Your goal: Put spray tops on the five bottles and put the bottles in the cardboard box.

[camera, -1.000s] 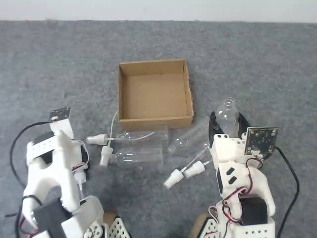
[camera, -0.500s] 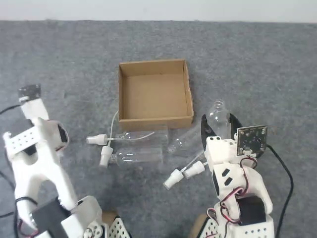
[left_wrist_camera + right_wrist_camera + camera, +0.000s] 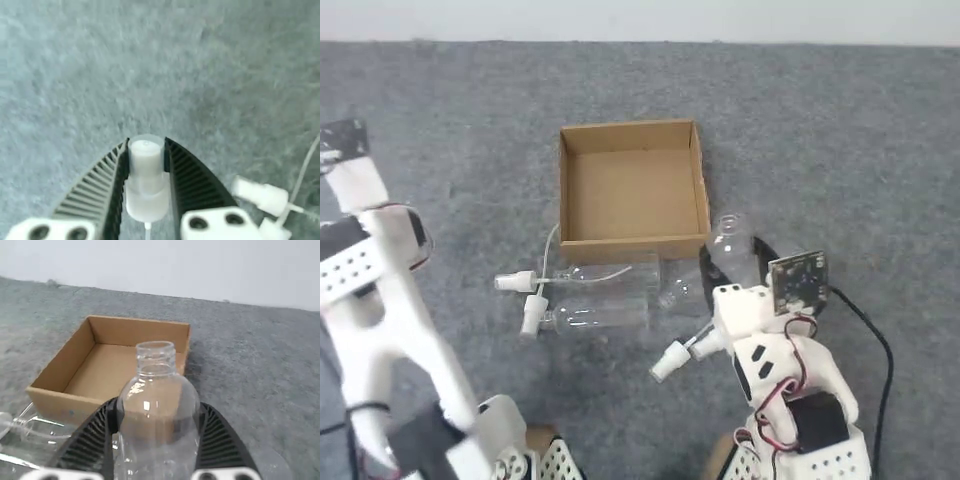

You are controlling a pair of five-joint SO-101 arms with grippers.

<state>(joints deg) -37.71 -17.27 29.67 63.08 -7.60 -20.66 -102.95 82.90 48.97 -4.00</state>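
in the high view the cardboard box (image 3: 632, 190) holds nothing; just in front of it lie the first bottle (image 3: 610, 272) and second bottle (image 3: 595, 315), each untopped with a loose top by its neck, with a bare third bottle (image 3: 685, 285) and two more loose tops, the nearer top (image 3: 670, 360) and farther top (image 3: 713, 341), beside them, so i judge nothing is boxed yet. in the left wrist view the left gripper (image 3: 145, 150) has its jaws clamped on a spray top (image 3: 146, 175) above the grey carpet (image 3: 150, 60). in the right wrist view the right gripper (image 3: 157, 412) grips an upright, uncapped held bottle (image 3: 156, 405) near the box's front wall, so capping it looks like the step in hand.
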